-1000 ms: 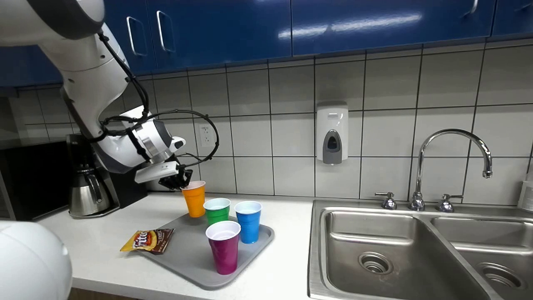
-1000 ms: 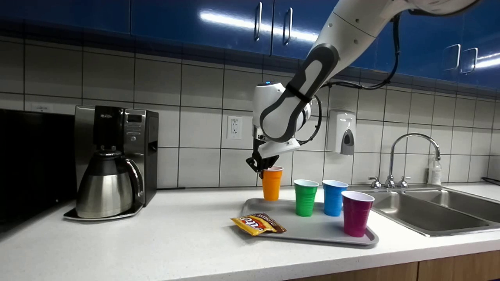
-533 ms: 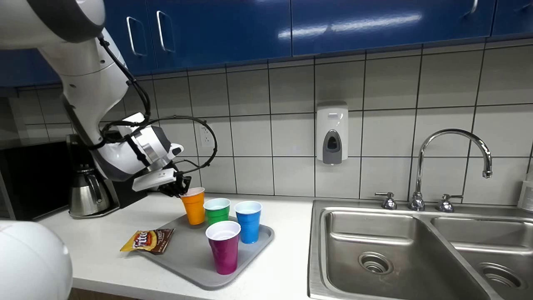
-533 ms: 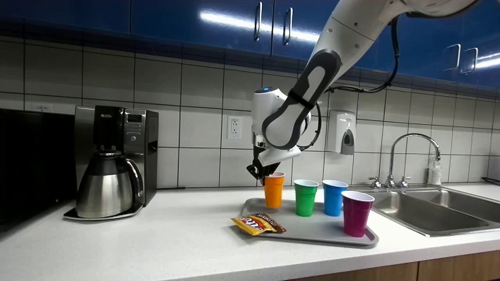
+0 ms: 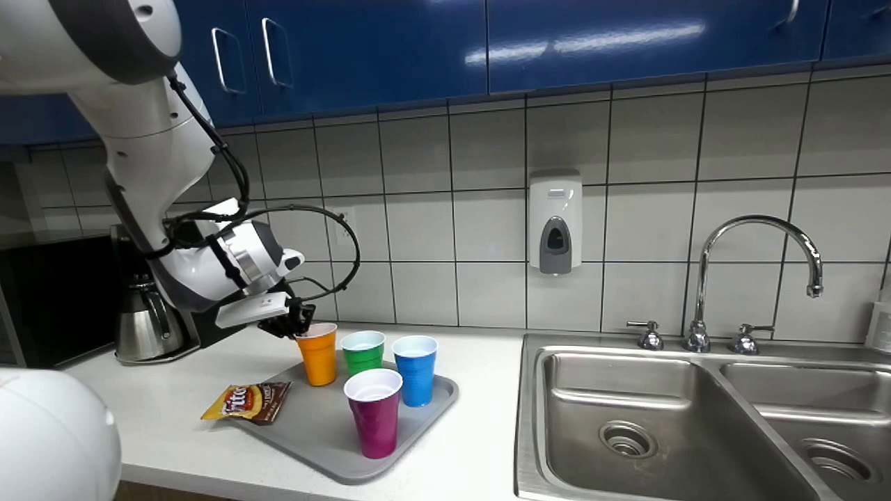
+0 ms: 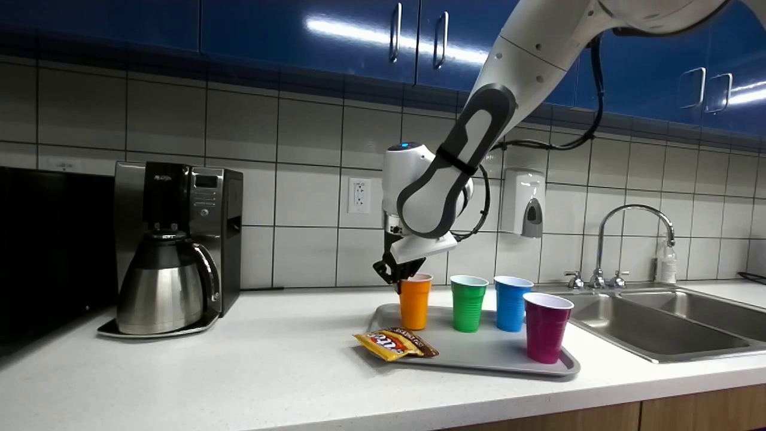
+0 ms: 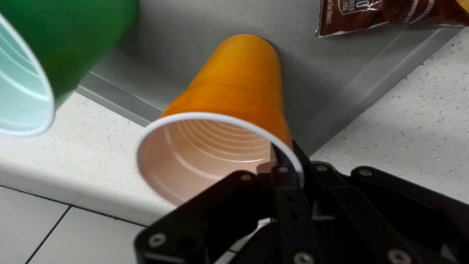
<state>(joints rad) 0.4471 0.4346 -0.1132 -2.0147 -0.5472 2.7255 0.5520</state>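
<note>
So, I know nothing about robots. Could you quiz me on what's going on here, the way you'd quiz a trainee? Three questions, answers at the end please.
1. Open question: what is the robot's gripper holding, and by which part?
2. True or false: the snack packet lies across the edge of the tray.
3. Pick one: how many cups can you see? a) three b) four c) five

Key:
1. The orange cup, by its rim.
2. True: part of it is over the tray and part sticks out past the edge.
3. b: the orange cup, the green cup, the blue cup and the purple cup.
</note>
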